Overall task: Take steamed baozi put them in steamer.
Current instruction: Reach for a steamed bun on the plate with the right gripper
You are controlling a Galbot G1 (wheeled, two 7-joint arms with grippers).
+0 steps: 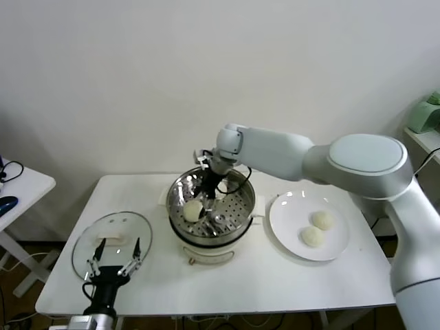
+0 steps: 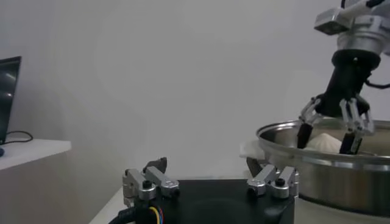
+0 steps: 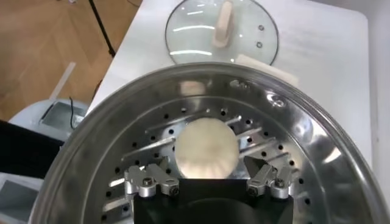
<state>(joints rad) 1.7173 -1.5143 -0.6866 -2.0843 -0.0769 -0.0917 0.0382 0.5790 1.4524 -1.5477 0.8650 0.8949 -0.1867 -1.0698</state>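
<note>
1. White table (image 1: pixel 275 282) against a plain white wall.
2. Round shiny perforated steel steamer (image 1: pixel 237 187) at centre, one cream-white domed baozi (image 3: pixel 205 148) in plain view inside.
3. Right gripper (image 3: pixel 207 179) directly above that bun, jaws spread wide, gripping nothing.
4. Two more buns (image 1: pixel 317 228) on the flat white plate (image 1: pixel 289 206), nearer the right arm.
5. Left gripper (image 1: pixel 113 267) parked beside the glass lid (image 1: pixel 110 234), jaws apart, empty.

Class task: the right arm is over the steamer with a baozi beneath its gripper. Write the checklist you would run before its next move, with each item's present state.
1. Right gripper open, jaws apart on either side of the baozi: ok.
2. Baozi resting on the perforated floor of the steamer: ok.
3. Baozi fully free of the fingers: cannot tell.
4. More baozi waiting: two on the white plate: ok.
5. Glass lid off, lying on the table beside the steamer: ok.
6. Left gripper open by the lid, clear of the steamer: ok.
</note>
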